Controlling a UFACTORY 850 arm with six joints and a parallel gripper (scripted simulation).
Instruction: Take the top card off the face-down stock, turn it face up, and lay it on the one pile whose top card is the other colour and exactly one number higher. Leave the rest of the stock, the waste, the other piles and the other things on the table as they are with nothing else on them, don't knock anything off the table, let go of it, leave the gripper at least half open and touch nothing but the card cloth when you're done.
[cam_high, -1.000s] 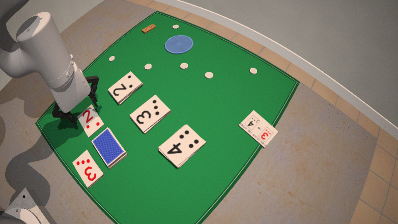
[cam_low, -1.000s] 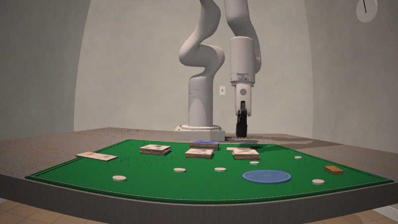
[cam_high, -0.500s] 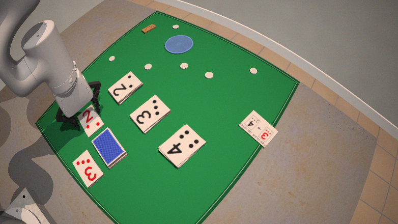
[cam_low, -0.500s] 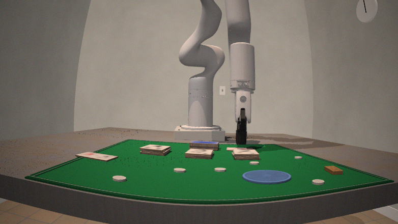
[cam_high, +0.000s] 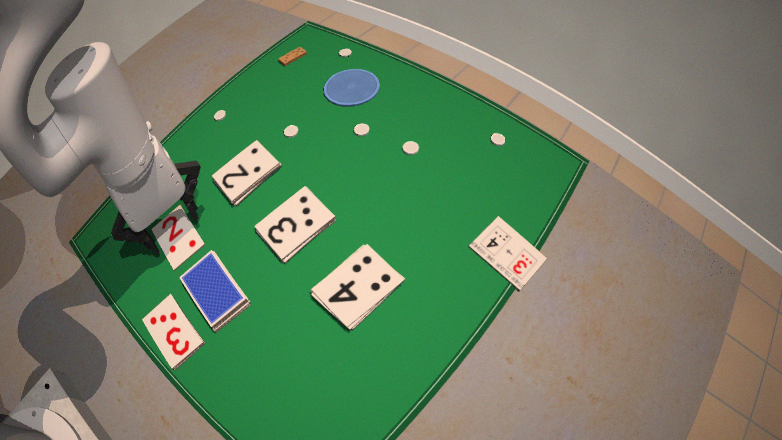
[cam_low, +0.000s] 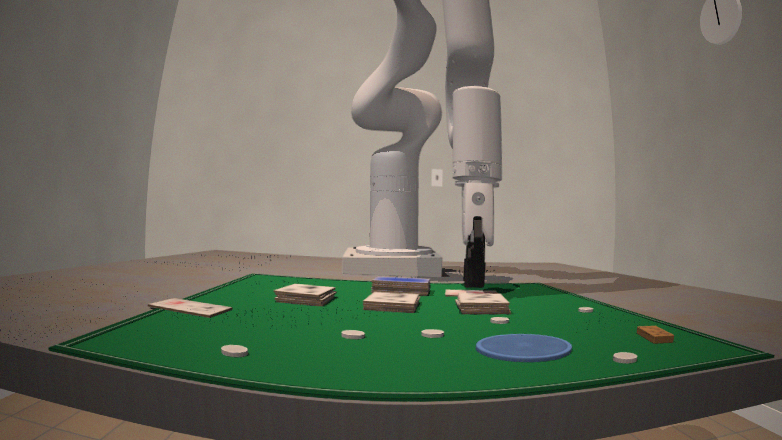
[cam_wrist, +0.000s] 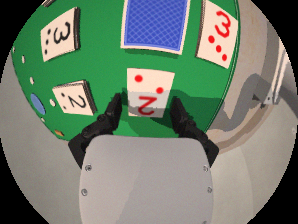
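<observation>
With the Red Two Face Up Beside the Stock, the Fingers Straddle It

Because the red two (cam_high: 182, 245) (cam_wrist: 150, 92) lies face up on the card cloth (cam_high: 437, 218) (cam_low: 404, 361) (cam_wrist: 105, 60), right beside the blue-backed stock (cam_high: 214, 290) (cam_low: 400, 286) (cam_wrist: 155, 25), it is probably the drawn card, already turned. The fingers (cam_high: 166, 227) (cam_low: 474, 284) stand nearly fully open and hold nothing — one to each side of the card, presumably so they can close on its edges.

On the stock's side toward my base lies the red three (cam_high: 172, 333) (cam_wrist: 217, 37), which I take for the waste and best left alone. The black three (cam_high: 295, 224) (cam_low: 391, 300) (cam_wrist: 61, 35) looks the right target: other colour, one higher. It sits in the middle of the row beyond the stock, between the black two (cam_high: 247, 172) (cam_low: 483, 302) (cam_wrist: 75, 98) and the black four (cam_high: 358, 287) (cam_low: 304, 293). Next comes a low grip — a thin card could slip or bend, and the stock is close enough to be nudged.

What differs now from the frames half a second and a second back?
The open gripper has come down toward the face-up red 2. Nothing was gripped or released; the cards, chips and blue disc stayed put.
</observation>
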